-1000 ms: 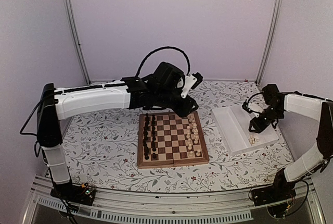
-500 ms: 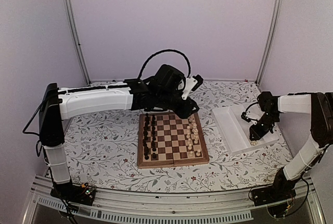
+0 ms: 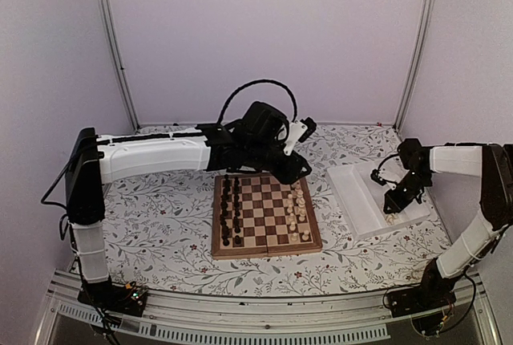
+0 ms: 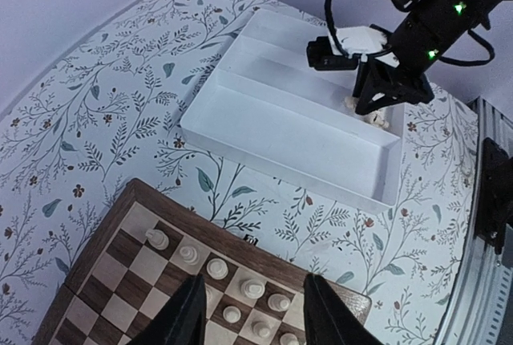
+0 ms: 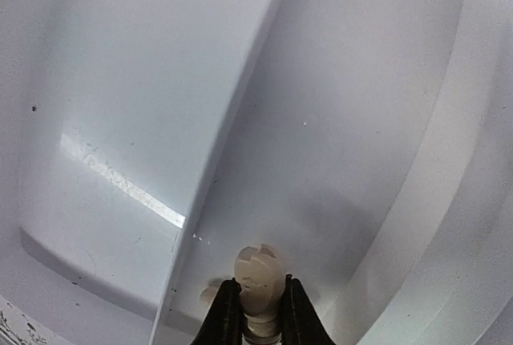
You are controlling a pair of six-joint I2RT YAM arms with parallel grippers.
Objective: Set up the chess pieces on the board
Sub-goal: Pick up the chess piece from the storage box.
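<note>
- Over the far right corner of the board, the left gripper hangs released, with nothing between its fingers. Its arm stretches long and low from the left.
- On the board, the light chess pieces stand in the two right-hand columns, with dark pieces on the left.
- Just right of it on the bench lies a white tray.
- At the tray's near end, the right gripper is clenched on a pale piece just under its notched head. The wrist tips steeply down and the elbow is bent.
- The piece is probably light, rigid and smooth. The narrow neck suits a pinch, though the piece could swivel or slip.
</note>
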